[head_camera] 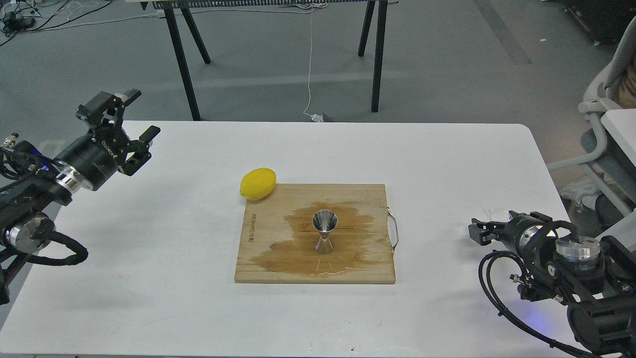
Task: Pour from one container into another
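The steel jigger (324, 231) stands upright in the middle of a wet patch on the wooden cutting board (268, 268). Only a faint rim of the clear glass cup (498, 214) shows at the table's right edge, right behind my right gripper (478, 232). That gripper points left and is empty, not holding the cup, but it looks small and dark, so I cannot tell how its fingers stand. My left gripper (138, 115) hovers open and empty over the table's far left corner, well away from the board.
A yellow lemon (258, 183) rests against the board's back left corner. A metal handle (395, 231) sticks out from the board's right side. A white chair (603, 129) stands beyond the table's right edge.
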Motion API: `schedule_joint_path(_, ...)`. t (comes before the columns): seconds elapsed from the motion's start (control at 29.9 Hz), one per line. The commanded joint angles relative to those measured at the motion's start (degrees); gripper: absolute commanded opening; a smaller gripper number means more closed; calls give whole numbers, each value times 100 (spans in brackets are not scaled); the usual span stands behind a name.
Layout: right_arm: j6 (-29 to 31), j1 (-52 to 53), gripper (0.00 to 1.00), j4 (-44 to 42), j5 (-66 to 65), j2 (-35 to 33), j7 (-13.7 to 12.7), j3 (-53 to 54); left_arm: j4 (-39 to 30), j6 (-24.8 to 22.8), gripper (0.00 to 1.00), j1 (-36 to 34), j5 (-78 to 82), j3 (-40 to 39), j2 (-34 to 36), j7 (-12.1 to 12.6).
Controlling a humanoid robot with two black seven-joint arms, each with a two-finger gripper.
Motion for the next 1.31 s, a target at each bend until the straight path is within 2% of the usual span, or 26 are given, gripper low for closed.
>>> schedule_joint_path(0.0, 0, 0, 91, 12, 0, 0, 0, 0, 4, 0, 91, 15, 3, 0, 0, 0)
schedule_joint_path(0.27, 0, 44, 98, 82, 9, 0, -8, 18, 5, 0, 91, 16, 3, 0, 0, 0)
schedule_joint_path(0.6, 0, 570, 98, 100, -17, -9, -70, 0, 5, 0, 91, -2, -6, -9, 9, 0)
schedule_joint_path(0.67, 162, 868, 98, 100, -43, -79, -105, 0, 13, 0, 91, -37, -15, -52, 18, 0)
schedule_joint_path(0.77, 863, 1290, 98, 144, -620, -306, -438, -26, 31, 0, 92, -107, -67, -88, 26, 0)
schedule_joint_path(0.8, 1432, 1483, 98, 109, -1119, -516, -648, -122, 48, 0, 92, -125, -76, -105, 26, 0)
schedule_joint_path(0.84, 1951, 1650, 98, 56, -1464, -666, -746, -227, 48, 0, 92, -169, -93, -123, 18, 0)
schedule_joint_path(0.9, 2988, 2045, 98, -267, -1948, -904, -808, -525, 40, 0, 92, -309, -111, -184, 18, 0)
schedule_joint_path(1.07, 5380, 2732, 98, -1216, -1995, -1151, -826, -791, 48, 0, 92, -380, -207, -570, 26, 0)
schedule_joint_path(1.1, 5600, 2820, 98, -1401, -1995, -1204, -826, -834, 40, 0, 92, -380, -269, -650, 26, 0)
schedule_joint_path(1.27, 5600, 3032, 98, -1675, -1995, -1169, -773, -756, 31, 0, 92, -415, -559, -800, 26, 0)
